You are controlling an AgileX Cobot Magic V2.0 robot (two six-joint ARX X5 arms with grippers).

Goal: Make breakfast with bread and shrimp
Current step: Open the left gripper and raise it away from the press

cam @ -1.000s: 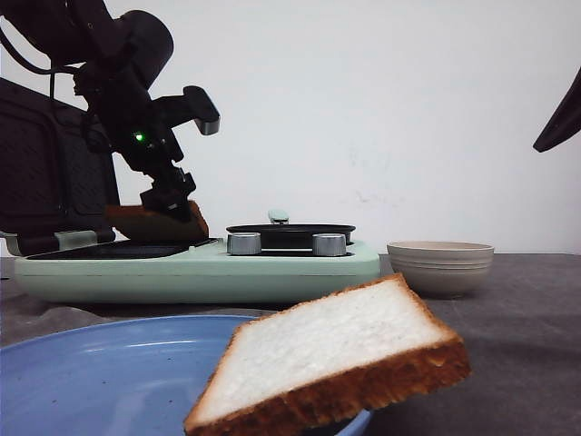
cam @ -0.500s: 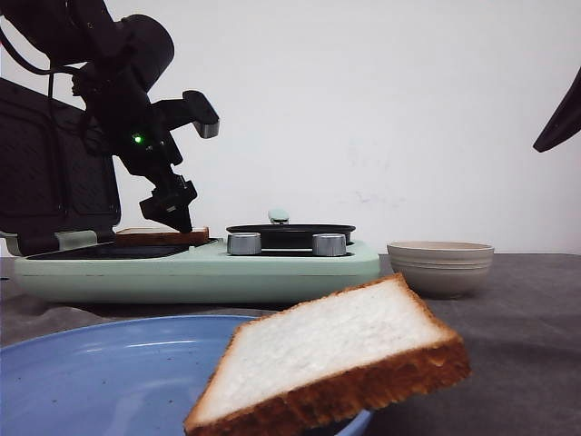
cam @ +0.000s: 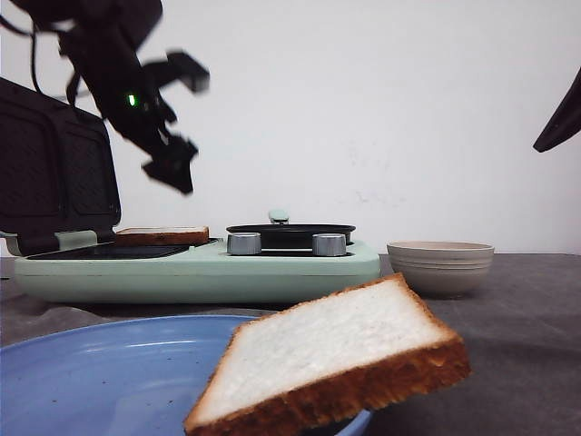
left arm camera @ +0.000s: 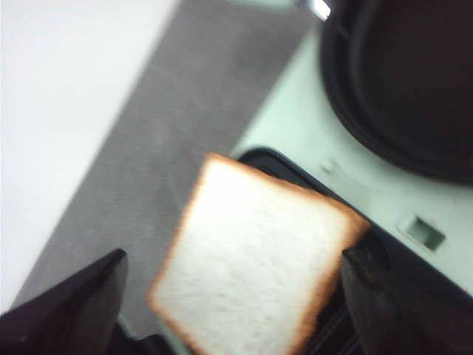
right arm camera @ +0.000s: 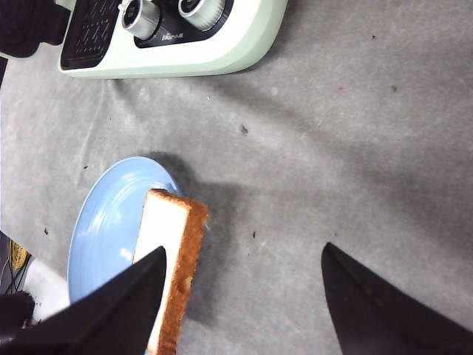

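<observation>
One slice of bread (cam: 162, 236) lies flat on the black grill plate of the mint-green breakfast maker (cam: 200, 271). My left gripper (cam: 171, 165) hangs well above it, open and empty; in the left wrist view the same slice of bread (left arm camera: 255, 274) shows below the open left gripper (left arm camera: 236, 259). A second slice of bread (cam: 336, 359) leans on the rim of the blue plate (cam: 100, 372). My right gripper (right arm camera: 244, 250) is open above the grey cloth, one finger over that slice of bread (right arm camera: 168, 222). No shrimp shows in any view.
A black round pan (cam: 290, 232) sits on the maker's right half, behind two silver knobs (cam: 243, 243). The maker's dark lid (cam: 54, 173) stands open at the left. A beige bowl (cam: 440, 265) stands right of the maker, its inside hidden.
My left gripper let go of the bread, which dropped from tilted to flat on the grill plate. The gripper then rose up and back. The right side has not moved.
</observation>
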